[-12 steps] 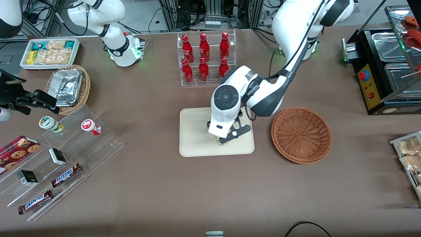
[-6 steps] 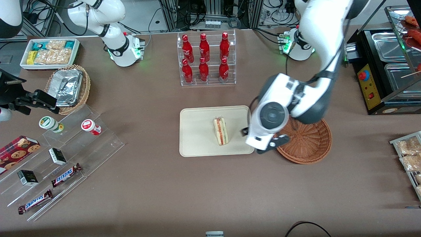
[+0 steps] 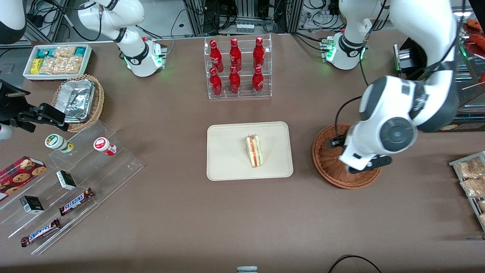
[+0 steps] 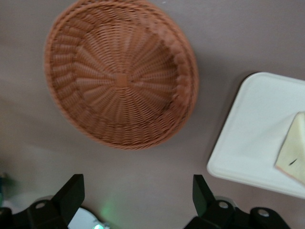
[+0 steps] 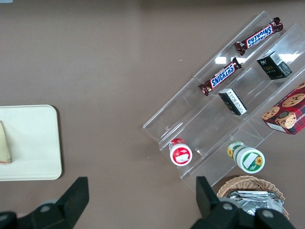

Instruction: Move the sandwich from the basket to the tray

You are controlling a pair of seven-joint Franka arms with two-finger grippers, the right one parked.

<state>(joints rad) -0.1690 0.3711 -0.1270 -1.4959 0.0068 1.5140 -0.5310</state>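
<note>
The sandwich [image 3: 254, 151], a pale bread wedge with red and green filling, stands on the cream tray [image 3: 227, 159] near its middle. It also shows in the left wrist view [image 4: 293, 153] on the tray [image 4: 248, 143]. My left gripper [image 3: 353, 154] is open and empty, raised above the round reddish-brown basket [image 3: 329, 167], beside the tray toward the working arm's end. In the left wrist view the gripper [image 4: 137, 191] has its dark fingers [image 4: 71, 188] wide apart over bare table, with the empty basket [image 4: 121, 78] in view. The right wrist view shows the tray [image 5: 33, 143] and a sliver of the sandwich [image 5: 4, 143].
A clear rack of red bottles [image 3: 237, 68] stands farther from the camera than the tray. Acrylic steps with snacks [image 3: 68, 178], a tan basket of foil containers [image 3: 79, 100] and a white snack box [image 3: 57, 60] lie toward the parked arm's end. A black appliance [image 3: 428, 98] stands near the basket.
My gripper let go of the sandwich on the tray, then rose and swung away toward the working arm's end, to above the basket. The sandwich stays on the tray.
</note>
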